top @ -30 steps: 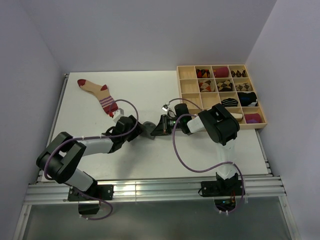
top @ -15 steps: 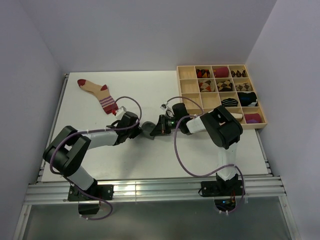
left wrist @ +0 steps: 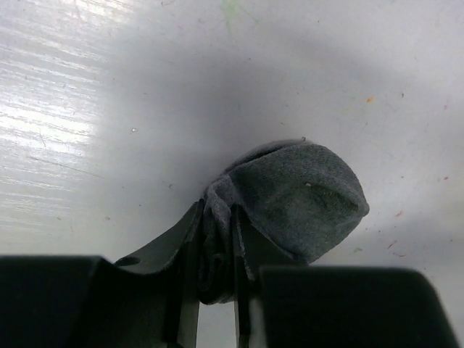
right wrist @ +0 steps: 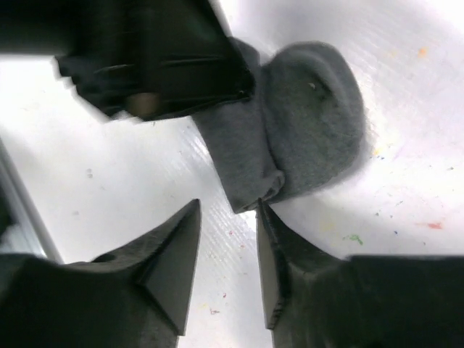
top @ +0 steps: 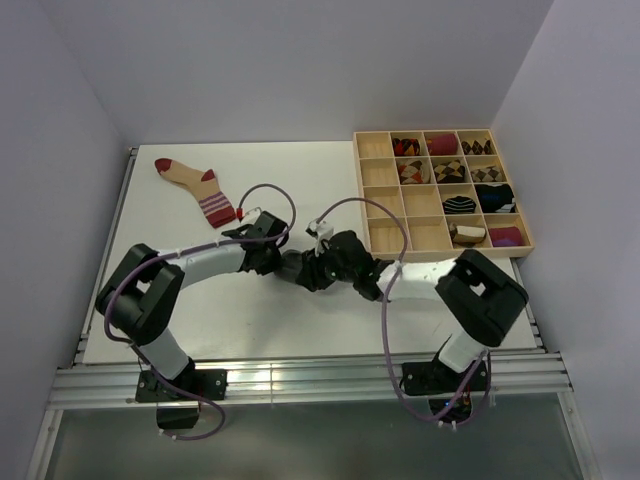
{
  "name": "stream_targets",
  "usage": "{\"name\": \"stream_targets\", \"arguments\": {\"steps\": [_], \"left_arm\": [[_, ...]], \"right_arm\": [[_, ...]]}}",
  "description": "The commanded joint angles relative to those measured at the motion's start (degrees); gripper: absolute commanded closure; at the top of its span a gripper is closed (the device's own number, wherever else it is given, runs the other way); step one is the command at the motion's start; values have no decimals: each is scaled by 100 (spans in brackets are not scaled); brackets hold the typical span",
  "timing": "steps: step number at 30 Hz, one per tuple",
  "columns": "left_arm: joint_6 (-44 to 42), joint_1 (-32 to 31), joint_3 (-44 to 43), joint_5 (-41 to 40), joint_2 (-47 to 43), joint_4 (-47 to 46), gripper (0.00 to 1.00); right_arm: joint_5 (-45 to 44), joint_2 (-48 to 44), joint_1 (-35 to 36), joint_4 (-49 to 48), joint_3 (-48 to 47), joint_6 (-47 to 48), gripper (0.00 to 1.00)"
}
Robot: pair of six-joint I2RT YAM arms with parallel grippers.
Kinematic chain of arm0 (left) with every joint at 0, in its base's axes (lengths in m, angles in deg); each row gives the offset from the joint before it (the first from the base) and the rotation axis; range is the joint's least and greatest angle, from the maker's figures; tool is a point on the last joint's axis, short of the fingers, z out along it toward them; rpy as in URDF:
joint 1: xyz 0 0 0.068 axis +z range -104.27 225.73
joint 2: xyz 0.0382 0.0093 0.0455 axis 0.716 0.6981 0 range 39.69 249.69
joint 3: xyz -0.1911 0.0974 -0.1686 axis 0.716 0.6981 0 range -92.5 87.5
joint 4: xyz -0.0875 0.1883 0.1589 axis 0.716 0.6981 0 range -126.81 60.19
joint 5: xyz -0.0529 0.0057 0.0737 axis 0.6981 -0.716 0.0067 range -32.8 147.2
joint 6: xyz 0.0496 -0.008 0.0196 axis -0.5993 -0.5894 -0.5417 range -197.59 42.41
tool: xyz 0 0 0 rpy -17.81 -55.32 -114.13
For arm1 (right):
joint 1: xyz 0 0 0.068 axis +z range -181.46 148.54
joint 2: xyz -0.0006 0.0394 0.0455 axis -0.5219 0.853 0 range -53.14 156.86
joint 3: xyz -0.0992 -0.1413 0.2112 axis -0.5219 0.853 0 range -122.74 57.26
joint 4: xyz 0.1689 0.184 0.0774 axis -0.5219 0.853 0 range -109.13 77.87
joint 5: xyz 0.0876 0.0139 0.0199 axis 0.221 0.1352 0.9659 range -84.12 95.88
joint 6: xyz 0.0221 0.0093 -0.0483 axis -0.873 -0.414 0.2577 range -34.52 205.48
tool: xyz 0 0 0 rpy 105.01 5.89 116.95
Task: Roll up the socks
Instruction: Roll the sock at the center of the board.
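Left tool (left wrist: pixel 216 250) now grips the grey sock (left wrist: pixel 297 196); right tool (right wrist: pixel 226 228) released (its gap shows only wrist-side)

Bright, even light falls from overhead. Left of the grey sock (left wrist: pixel 297 196) the white table (left wrist: pixel 65 109) glares in streaks, and a soft shadow rings the sock. Seen from the right wrist, the left gripper (right wrist: pixel 243 83) above the sock is smeared by blur; the sock itself looks sharp.

no legible text, labels, numbers, signs
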State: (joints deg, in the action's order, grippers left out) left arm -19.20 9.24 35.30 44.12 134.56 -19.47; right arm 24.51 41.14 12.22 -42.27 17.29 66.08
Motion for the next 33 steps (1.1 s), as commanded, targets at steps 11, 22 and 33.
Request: {"name": "stream_targets", "arguments": {"steps": [11,22,33], "left_arm": [[-864,-16,-756,262,603,1140,82],[-864,-16,-747,359,620,1105,81],[-961,-7,-756,394,620,1052,80]], "right_arm": [[-3831,-341,1871,-806,130,2238,47],[-3981,635,2153,-798,-459,2783,52],[-3885,1541,1987,-456,-741,2520,72]]}}
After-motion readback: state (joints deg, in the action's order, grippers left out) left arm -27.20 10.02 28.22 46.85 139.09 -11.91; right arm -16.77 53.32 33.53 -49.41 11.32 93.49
